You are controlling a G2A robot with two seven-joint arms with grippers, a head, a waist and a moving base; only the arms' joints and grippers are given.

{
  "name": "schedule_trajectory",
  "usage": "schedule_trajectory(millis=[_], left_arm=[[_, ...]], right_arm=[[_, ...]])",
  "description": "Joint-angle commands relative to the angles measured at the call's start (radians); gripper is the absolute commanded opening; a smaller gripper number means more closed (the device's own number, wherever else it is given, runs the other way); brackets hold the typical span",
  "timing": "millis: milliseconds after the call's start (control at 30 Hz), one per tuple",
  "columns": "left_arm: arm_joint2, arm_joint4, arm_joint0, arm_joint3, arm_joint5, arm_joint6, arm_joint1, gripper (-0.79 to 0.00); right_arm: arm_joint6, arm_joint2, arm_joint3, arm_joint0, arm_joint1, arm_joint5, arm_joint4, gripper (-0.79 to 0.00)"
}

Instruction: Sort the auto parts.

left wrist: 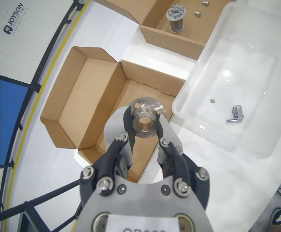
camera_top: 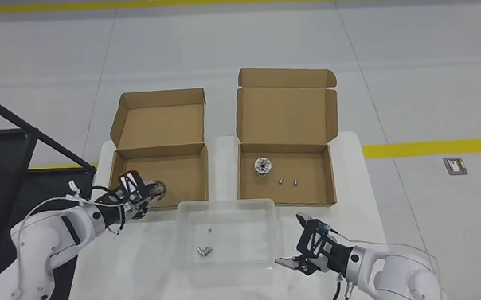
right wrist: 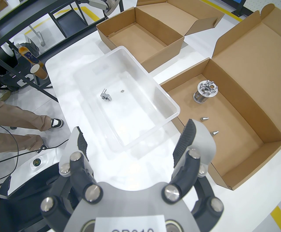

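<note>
My left gripper [left wrist: 143, 123] [camera_top: 150, 190] is shut on a round metal flange part [left wrist: 145, 114] [camera_top: 156, 189], held above the near edge of the left cardboard box [camera_top: 166, 178] [left wrist: 76, 98]. The clear plastic tray [camera_top: 227, 234] [right wrist: 140, 66] holds a small metal bracket [camera_top: 204, 250] [left wrist: 236, 114] [right wrist: 106, 95] and a tiny dark piece [left wrist: 212, 100] [right wrist: 122, 90]. The right cardboard box [camera_top: 249, 162] [right wrist: 241, 136] contains a ribbed metal cylinder [camera_top: 262, 165] [right wrist: 204, 91] [left wrist: 176, 18] and two small bolts [right wrist: 203, 118] [camera_top: 288, 180]. My right gripper [right wrist: 134, 142] [camera_top: 304, 255] stands open by the tray's near right corner.
Both boxes have their lids standing open at the back. A black frame [camera_top: 33, 137] runs along the table's left side. A paper cup [right wrist: 39, 71] and a bottle [right wrist: 26, 53] stand off the table beyond the tray.
</note>
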Motion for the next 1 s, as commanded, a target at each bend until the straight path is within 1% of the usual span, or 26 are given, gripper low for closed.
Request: schedule_trajectory(millis=[0,167,233,267,333,367,433,533,667,833,967], left_arm=[[0.003,0.001,-0.001,0.000,0.000,-0.002,0.000,-0.785],[0.003,0.001,-0.001,0.000,0.000,-0.002,0.000,-0.785],[0.005,-0.014,0.008,0.032,0.041,-0.004,-0.003,-0.785],[0.004,0.001,0.000,0.050,0.080,-0.021,-0.005,-0.785],[0.016,-0.039,-0.024,0.106,0.119,-0.022,-0.011,-0.785],[0.022,-0.055,-0.047,0.140,0.132,-0.030,-0.014,-0.785],[0.050,-0.031,-0.101,0.198,0.160,-0.053,-0.020,-0.785],[0.113,-0.014,-0.187,0.307,0.183,-0.068,-0.036,-0.785],[0.210,-0.043,-0.318,0.484,0.138,-0.056,-0.064,-0.785],[0.339,-0.084,-0.482,0.716,0.053,-0.036,-0.113,-0.785],[0.427,-0.054,-0.583,0.855,0.051,-0.025,-0.152,-0.785]], right_arm=[[0.000,0.000,0.000,0.000,0.000,0.000,0.000,0.000],[0.000,0.000,0.000,0.000,0.000,0.000,0.000,0.000],[0.000,0.000,0.000,0.000,0.000,0.000,0.000,0.000],[0.000,0.000,0.000,0.000,0.000,0.000,0.000,0.000],[0.000,0.000,0.000,0.000,0.000,0.000,0.000,0.000],[0.000,0.000,0.000,0.000,0.000,0.000,0.000,0.000],[0.000,0.000,0.000,0.000,0.000,0.000,0.000,0.000],[0.000,0.000,0.000,0.000,0.000,0.000,0.000,0.000],[0.000,0.000,0.000,0.000,0.000,0.000,0.000,0.000],[0.000,0.000,0.000,0.000,0.000,0.000,0.000,0.000],[0.000,0.000,0.000,0.000,0.000,0.000,0.000,0.000]])
